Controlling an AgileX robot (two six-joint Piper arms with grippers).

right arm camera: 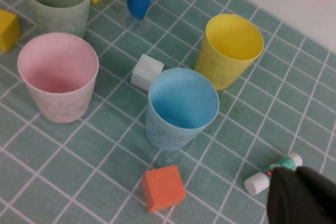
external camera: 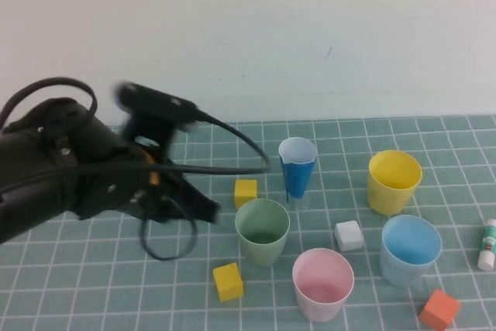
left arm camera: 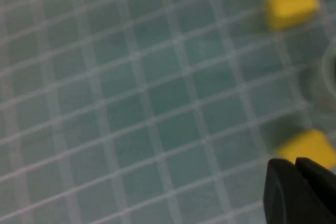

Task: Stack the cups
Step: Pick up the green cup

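Four wide cups stand upright and apart on the green grid mat: pale green, pink, light blue and yellow. The right wrist view shows them too: pale green, pink, light blue, yellow. My left gripper hovers just left of the pale green cup, fingers together and empty; in the left wrist view it is above the mat near a yellow cube. My right gripper is shut and empty, over a glue stick; it is out of the high view.
A narrow blue-and-white cone cup stands behind the green cup. Yellow cubes, a white cube and an orange cube lie among the cups. The glue stick lies at the right edge. A wall is behind.
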